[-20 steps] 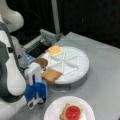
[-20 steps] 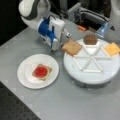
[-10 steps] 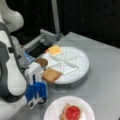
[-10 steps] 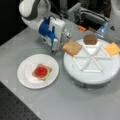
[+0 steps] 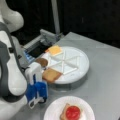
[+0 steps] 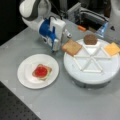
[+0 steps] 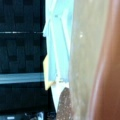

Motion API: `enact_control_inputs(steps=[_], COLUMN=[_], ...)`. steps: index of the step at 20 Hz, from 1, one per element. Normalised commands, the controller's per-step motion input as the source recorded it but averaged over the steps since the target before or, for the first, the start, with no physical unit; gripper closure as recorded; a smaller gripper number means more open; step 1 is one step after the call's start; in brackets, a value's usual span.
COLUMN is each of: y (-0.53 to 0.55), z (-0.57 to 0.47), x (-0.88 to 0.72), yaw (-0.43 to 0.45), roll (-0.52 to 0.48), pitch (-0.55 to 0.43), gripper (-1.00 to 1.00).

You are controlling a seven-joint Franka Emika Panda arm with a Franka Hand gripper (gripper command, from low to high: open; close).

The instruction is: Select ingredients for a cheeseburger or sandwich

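Grey table (image 6: 75,105): carries all items in both front views; dark room behind, a black perforated mat (image 6: 12,110) at a front view's bottom left corner.

White Panda arm (image 5: 10,70): stands at a front view's left, reaching down beside the tray.

Round white divided tray (image 6: 110,72): raised on the table, split by ridges into wedge compartments. Contents: one toast-brown bread slice (image 6: 72,47) in the wedge nearest the arm, overhanging the rim; a dark brown patty (image 6: 90,39) in the adjoining wedge; an orange-yellow cheese square (image 6: 112,48) in the wedge beyond that. Remaining wedges show bare white. The same three appear in a front view as bread (image 5: 51,75), patty (image 5: 42,62) and cheese (image 5: 55,50).

Round white plate (image 6: 25,77): sits apart from the tray, at a front view's left. Holds the sandwich (image 6: 41,72) so far: a bread slice with a green edge showing and a red tomato disc (image 6: 40,71) on top; no upper slice on it. Also seen in a front view (image 5: 71,112).

Grey metal apparatus (image 5: 46,40): behind the tray at the table's far edge.

Gripper (image 6: 65,41): blue-and-white hand body just beside the tray's bread slice, fingers at or touching its edge; they are spread, not closed on it.

Wrist view: a close brown surface fills the right; pale tray ridges and speckled patty lie left of it.
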Motion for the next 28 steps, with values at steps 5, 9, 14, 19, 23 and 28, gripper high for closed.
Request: enact_control_inputs(steps=[5,9,14,19,23,28], y=[0.07,0.09,0.08,0.09,0.11,0.1], z=[0.02,0.03,0.04,0.06,0.07,0.08], x=[0.05,0.06,0.06,0.08,0.11,0.13], yaw=[-0.091,-0.098,-0.097,-0.102,-0.103,-0.088], roll=[0.103,0.08,0.083,0.083,0.075,0.064], pitch=[-0.072,-0.062,-0.057,-0.048,-0.039,-0.025], gripper=[1.0,1.0,1.0,1.0,1.0,1.0])
